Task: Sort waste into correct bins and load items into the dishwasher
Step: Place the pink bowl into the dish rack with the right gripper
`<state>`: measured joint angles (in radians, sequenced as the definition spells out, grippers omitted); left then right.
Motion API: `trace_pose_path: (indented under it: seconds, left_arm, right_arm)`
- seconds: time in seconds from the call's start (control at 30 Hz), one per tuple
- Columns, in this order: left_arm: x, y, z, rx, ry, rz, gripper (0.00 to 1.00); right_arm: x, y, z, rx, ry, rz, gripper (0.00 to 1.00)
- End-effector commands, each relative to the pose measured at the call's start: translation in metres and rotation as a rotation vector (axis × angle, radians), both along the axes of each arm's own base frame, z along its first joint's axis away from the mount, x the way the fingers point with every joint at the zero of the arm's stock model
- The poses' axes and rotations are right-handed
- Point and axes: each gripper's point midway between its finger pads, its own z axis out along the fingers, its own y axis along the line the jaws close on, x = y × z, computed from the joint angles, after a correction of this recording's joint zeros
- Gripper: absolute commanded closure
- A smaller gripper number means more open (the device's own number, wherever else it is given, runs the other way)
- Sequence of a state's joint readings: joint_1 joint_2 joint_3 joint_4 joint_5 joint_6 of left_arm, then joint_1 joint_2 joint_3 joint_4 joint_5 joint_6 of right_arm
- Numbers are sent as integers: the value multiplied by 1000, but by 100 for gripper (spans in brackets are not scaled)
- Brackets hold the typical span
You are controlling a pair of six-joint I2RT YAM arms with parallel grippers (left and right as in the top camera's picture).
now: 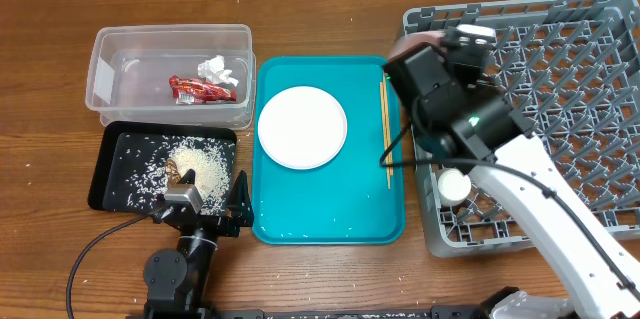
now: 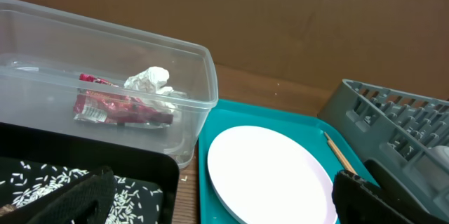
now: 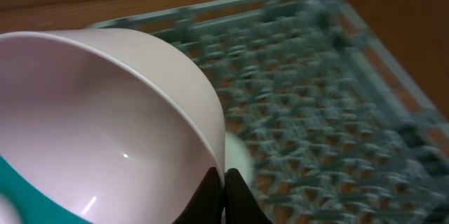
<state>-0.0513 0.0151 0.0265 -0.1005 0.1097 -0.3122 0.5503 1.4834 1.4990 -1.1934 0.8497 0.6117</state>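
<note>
While right fingers (image 3: 240,200) clamp bowl (image 3: 105,126) rim, wrapper (image 2: 123,108) print illegible

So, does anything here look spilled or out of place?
A few stray rice grains lie loose on the teal tray near its front edge, outside the black tray that holds the rice pile. They look like a small spill. Nothing else looks knocked over or broken.

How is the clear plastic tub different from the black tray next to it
The clear tub is see-through with tall walls; the black tray is opaque and shallow. The tub holds a red wrapper and a crumpled white tissue; the tray holds scattered rice grains. Both are rectangular, of similar footprint, left of the teal tray.
</note>
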Motion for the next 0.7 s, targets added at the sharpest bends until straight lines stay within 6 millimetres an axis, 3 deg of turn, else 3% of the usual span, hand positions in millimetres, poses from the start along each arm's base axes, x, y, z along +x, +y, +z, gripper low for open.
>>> trace_pose_path:
  seconds: [0.0,0.1,0.3,0.47,0.67]
  left_arm:
    - [0,0,0,-7,-7,-3,0]
    - [0,0,0,-7,-7,-3,0]
    - [0,0,0,-7,-7,-4,0]
    - [0,0,0,-7,-7,-3,0]
    - [0,0,0,-7,-7,-4,0]
  right_arm:
    - [-6,-71,15,-168,-133,-306,96]
    - [-16,-118,-3,-172,-109,-471,96]
    - [-24,-173,-38,-126,-46,-647,96]
    - [-22,-197,-55,-142,-9,-721,96]
    - [-13,-209,-74,-226,63,-722,96]
